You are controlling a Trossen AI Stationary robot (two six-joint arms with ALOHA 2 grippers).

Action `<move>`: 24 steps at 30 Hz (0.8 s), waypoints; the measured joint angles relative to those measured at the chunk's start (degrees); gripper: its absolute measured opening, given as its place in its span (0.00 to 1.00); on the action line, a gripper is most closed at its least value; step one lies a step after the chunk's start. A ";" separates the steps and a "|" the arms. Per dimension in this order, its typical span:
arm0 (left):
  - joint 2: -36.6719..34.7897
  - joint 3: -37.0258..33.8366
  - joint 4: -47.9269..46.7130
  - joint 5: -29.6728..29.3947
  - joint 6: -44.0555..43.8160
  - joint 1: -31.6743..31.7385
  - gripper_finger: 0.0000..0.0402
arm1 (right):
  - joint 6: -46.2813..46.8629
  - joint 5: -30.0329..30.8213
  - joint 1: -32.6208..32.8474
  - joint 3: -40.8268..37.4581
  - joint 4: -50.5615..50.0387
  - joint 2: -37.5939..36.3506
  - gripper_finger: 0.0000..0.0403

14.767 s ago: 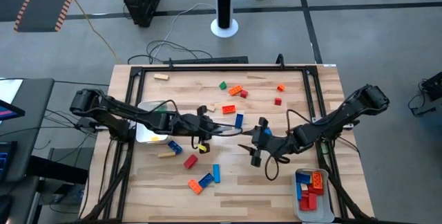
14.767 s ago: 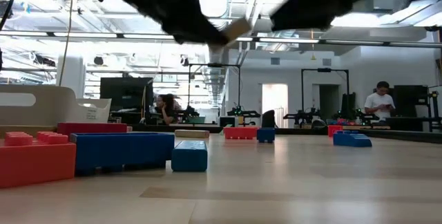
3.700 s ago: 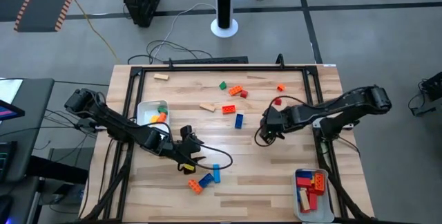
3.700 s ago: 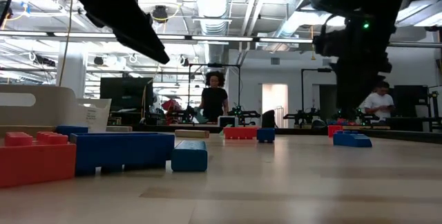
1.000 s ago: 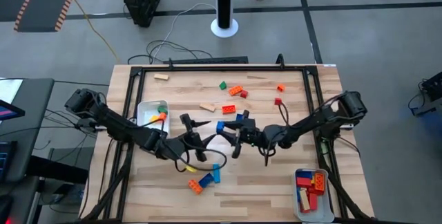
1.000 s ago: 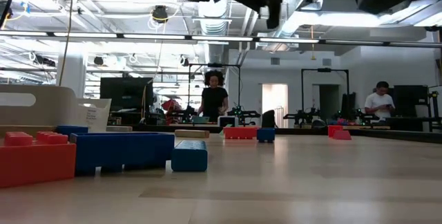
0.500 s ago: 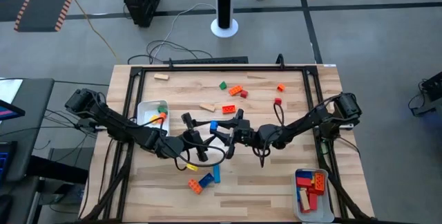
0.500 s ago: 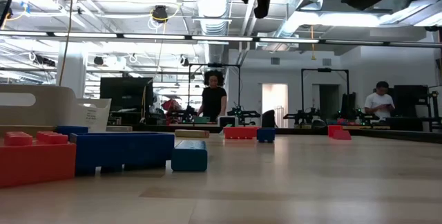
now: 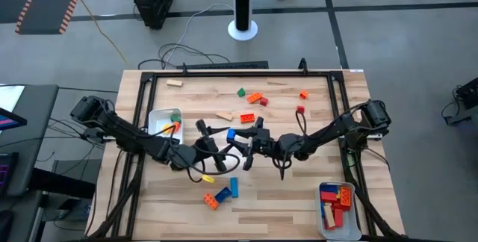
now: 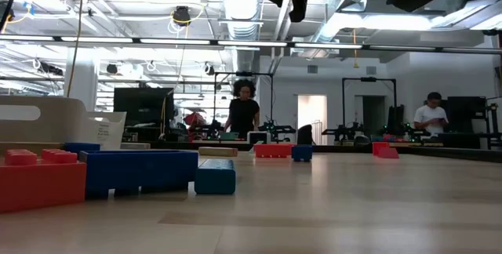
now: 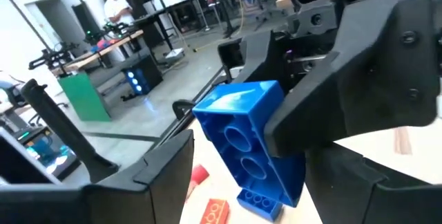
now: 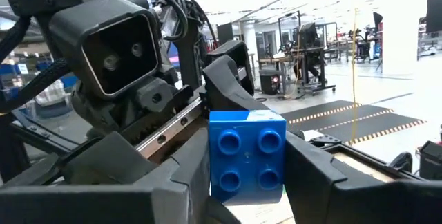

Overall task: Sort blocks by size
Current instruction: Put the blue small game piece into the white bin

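A blue four-stud brick (image 9: 231, 134) hangs in the air over the middle of the table. My right gripper (image 9: 239, 140) reaches in from the right and is shut on it. My left gripper (image 9: 221, 145) faces it from the left, open. In the left wrist view its fingers (image 11: 155, 175) stand on either side of the brick (image 11: 242, 141) with a gap showing. Loose blocks lie on the wood: a yellow one (image 9: 208, 178), an orange and two blue ones (image 9: 224, 194) near the front, and several more toward the far edge (image 9: 247, 118). My right gripper pinches the blue brick by two opposite side walls (image 12: 214, 169) between its two fingers (image 12: 307, 172). The studded top faces back toward the wrist. The fingers come about level from the table's right. The brick is lifted clear of the table.
A white tray (image 9: 154, 115) holding green and orange blocks stands at the left. A second tray (image 9: 323, 223) with red, blue and orange blocks sits at the near right corner. A black frame borders the table. People are in the room beyond.
My right gripper has carried the blue brick a short way toward the table's left, in between the left gripper's open fingers. The brick stays clear of the table.
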 joint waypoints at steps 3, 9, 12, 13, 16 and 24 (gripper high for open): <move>0.00 0.00 -0.45 0.11 -0.86 0.64 0.58 | 0.02 0.17 -0.04 0.00 -0.31 -0.02 0.42; 0.00 0.00 -0.98 -0.02 -1.32 0.70 0.39 | 0.76 0.38 -0.09 0.07 -1.54 -0.11 0.47; 0.00 -0.02 -1.27 -0.63 -1.40 0.68 0.29 | 0.58 0.98 -0.09 0.04 -1.86 -0.13 0.48; 0.00 -0.02 -1.41 -0.63 -1.50 0.68 0.26 | 0.59 0.87 -0.09 0.04 -1.89 -0.13 0.49; 0.00 -0.02 -1.81 -0.62 -1.94 0.68 0.22 | 0.50 0.92 -0.11 0.00 -2.72 -0.22 0.50; 0.00 0.01 -2.49 0.42 -2.43 0.70 0.20 | -0.94 -0.62 0.02 0.00 -9.78 -3.99 0.59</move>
